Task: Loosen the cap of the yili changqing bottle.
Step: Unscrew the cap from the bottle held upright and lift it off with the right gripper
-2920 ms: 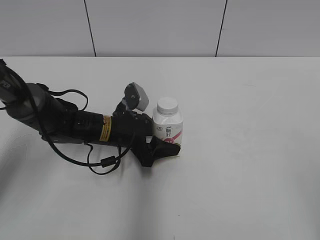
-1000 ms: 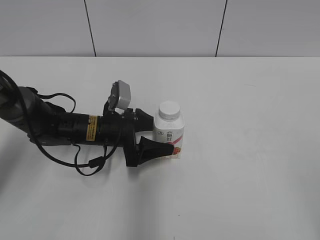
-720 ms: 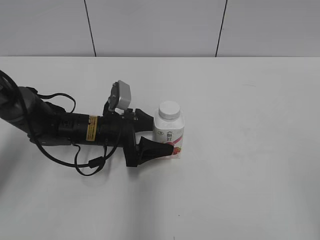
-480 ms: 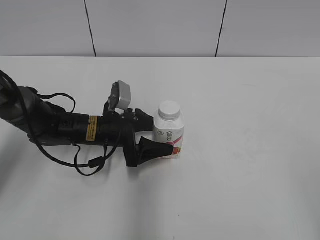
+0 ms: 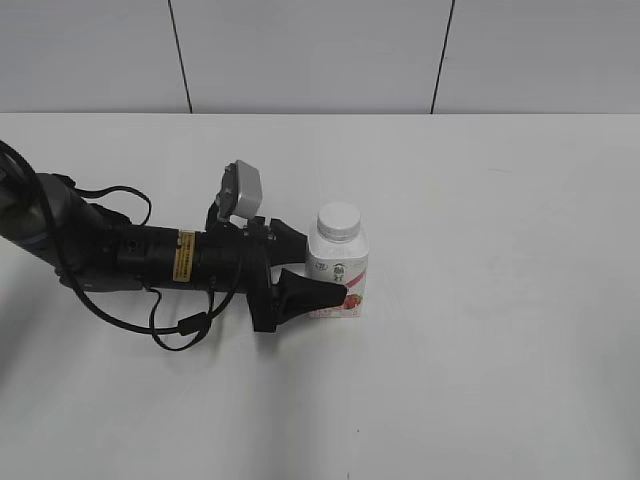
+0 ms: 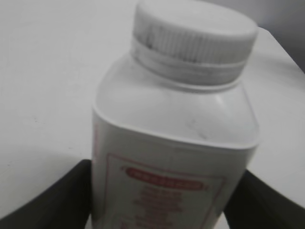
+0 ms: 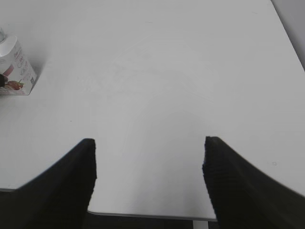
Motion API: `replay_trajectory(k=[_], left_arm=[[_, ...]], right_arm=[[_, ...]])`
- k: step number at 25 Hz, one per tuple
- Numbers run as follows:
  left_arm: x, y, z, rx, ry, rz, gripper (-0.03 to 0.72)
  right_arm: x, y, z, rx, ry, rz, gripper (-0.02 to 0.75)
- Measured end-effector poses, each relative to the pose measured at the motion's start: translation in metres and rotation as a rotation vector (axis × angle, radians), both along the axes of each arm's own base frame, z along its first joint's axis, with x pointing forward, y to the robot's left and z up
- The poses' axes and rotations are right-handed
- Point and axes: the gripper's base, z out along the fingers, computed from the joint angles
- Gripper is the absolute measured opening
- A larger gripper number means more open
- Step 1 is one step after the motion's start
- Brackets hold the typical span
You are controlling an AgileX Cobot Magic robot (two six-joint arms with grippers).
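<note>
White table (image 5: 500, 300), upright yili changqing bottle (image 5: 338, 268)

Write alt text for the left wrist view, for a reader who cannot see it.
A close-up of a white plastic bottle with a ribbed white screw cap fills the frame, standing upright on a white table. The two dark fingers of the left pincer flank its lower body, one on each side. A faint red-outlined label is blurred.

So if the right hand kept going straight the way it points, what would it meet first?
Nothing, it seems: ahead of the right hand lies bare table; the bottle sits far off to one side.
</note>
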Motion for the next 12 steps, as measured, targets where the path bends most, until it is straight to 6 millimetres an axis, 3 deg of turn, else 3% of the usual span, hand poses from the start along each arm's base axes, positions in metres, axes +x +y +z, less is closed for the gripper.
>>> replay_trajectory(k=[7,12], left_arm=[[0.0003,0.0000,-0.0001,0.001,0.000,0.004,0.435],[0.0003,0.0000,0.0000,0.000,0.000,0.003,0.428]], right_arm=[[0.0000,0.0000,0.0000,0.000,0.000,0.000,0.552],[-0.0002,0.0000,0.0007,0.029,0.000,-0.015,0.552]])
